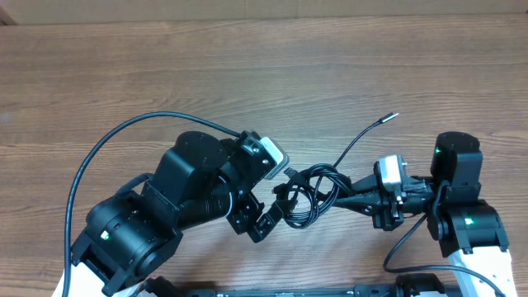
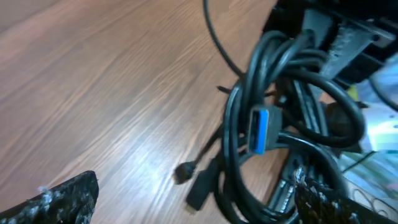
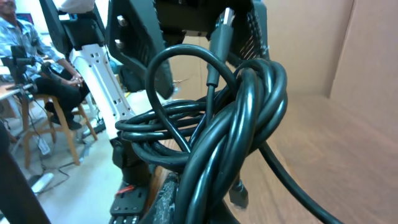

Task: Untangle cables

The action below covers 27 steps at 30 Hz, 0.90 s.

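The cables (image 1: 309, 194) are a bunch of black loops just right of the table's middle. One silver-tipped end (image 1: 394, 116) trails off to the upper right. My right gripper (image 1: 340, 198) is shut on the bunch's right side; in the right wrist view the cables (image 3: 230, 118) fill the frame and run down into its jaws (image 3: 217, 208). My left gripper (image 1: 276, 202) is open wide at the bunch's left side. In the left wrist view the loops (image 2: 286, 93), with a blue USB plug (image 2: 260, 129), hang near the right finger of the jaws (image 2: 196, 190).
The wooden table (image 1: 165, 74) stretches behind and to the left. The left arm's thick black cable (image 1: 107, 144) arcs over the table on the left. A small black plug (image 2: 184, 172) hangs from the bunch.
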{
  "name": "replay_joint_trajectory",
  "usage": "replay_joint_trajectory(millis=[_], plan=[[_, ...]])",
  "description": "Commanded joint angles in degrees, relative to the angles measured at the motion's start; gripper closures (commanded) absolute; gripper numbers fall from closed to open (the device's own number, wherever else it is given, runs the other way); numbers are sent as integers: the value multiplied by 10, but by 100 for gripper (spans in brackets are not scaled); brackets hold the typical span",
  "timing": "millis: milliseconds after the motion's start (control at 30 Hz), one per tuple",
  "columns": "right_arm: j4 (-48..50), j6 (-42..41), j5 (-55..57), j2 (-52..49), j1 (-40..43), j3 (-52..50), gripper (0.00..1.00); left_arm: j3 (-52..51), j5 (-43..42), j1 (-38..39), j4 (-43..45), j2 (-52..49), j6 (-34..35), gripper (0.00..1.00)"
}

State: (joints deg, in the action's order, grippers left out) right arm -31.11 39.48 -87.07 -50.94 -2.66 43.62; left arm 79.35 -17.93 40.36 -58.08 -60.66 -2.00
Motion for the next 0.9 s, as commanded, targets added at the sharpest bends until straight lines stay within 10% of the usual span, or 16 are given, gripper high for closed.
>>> replay_joint_trajectory(millis=[0, 200, 367, 433, 633, 733, 800, 833, 867], plan=[[23, 11, -29, 5, 1, 11, 96, 7, -82, -4, 2, -14, -17, 0], [54, 10, -29, 5, 1, 11, 96, 7, -137, -4, 2, -58, -40, 12], [77, 10, -29, 5, 1, 11, 96, 7, -151, -6, 11, -70, -41, 57], [76, 7, -29, 4, 1, 11, 96, 7, -151, -6, 14, -70, -59, 93], [75, -94, 6, 4, 1, 11, 89, 7, -34, -6, 13, -69, -83, 96], [75, -206, 104, 4, 1, 11, 64, 7, 47, -6, 14, -69, -87, 96], [73, -287, 191, 4, 1, 11, 35, 7, 85, -6, 18, -69, -88, 96], [71, -311, 230, 4, 1, 11, 0, 7, 92, -6, 20, -69, -87, 96], [66, -330, 262, 4, 1, 11, 0, 7, 96, -6, 25, -69, -88, 96]])
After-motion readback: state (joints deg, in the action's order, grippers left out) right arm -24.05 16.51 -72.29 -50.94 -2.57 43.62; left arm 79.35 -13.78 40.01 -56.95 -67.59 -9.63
